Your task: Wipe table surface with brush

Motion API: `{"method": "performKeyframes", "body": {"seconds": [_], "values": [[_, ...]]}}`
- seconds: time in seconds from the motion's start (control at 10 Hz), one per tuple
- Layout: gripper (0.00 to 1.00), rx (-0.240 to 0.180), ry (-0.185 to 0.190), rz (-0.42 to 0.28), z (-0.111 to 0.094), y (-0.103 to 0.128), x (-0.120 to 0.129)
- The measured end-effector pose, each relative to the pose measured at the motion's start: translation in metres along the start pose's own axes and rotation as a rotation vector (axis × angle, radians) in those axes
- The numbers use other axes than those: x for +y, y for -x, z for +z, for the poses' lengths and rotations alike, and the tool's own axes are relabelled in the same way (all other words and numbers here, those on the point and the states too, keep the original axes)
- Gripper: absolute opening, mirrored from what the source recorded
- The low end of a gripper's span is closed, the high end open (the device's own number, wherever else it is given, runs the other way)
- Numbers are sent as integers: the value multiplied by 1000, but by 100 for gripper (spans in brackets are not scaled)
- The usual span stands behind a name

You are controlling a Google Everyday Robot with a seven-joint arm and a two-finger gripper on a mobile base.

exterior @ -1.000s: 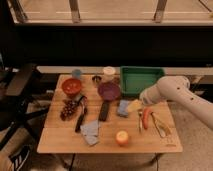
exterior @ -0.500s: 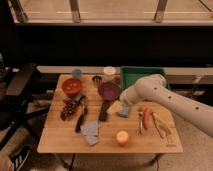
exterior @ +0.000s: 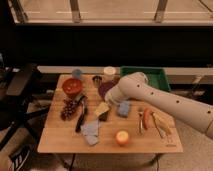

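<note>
The table surface (exterior: pixel 60 140) is a light tan wooden top with many items on it. The brush (exterior: pixel 80 116), a slim black stick, lies left of centre, just right of the grape bunch (exterior: pixel 70 107), and nothing touches it. My white arm reaches in from the right. Its gripper (exterior: pixel 111 97) hangs over a dark block near the table's middle, right of the brush and apart from it. The gripper is open and holds nothing that I can see.
A red bowl (exterior: pixel 72 86), a blue cup (exterior: pixel 77 74), a dark can (exterior: pixel 97 80) and a white cup (exterior: pixel 109 72) stand at the back. A green tray (exterior: pixel 155 75) is back right. A grey-blue cloth (exterior: pixel 91 132), orange (exterior: pixel 121 137) and banana (exterior: pixel 161 126) are nearer.
The arm has swung left across the table, from the right side to over a dark block near the middle. The brush and the other items have not moved.
</note>
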Motion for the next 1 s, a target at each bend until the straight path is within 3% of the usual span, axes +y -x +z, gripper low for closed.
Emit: {"method": "performKeyframes", "body": {"seconds": [0.5,1.0], "values": [[80,-21,15,8,10,5,0],[80,-88,5,35,72,62,13]]}}
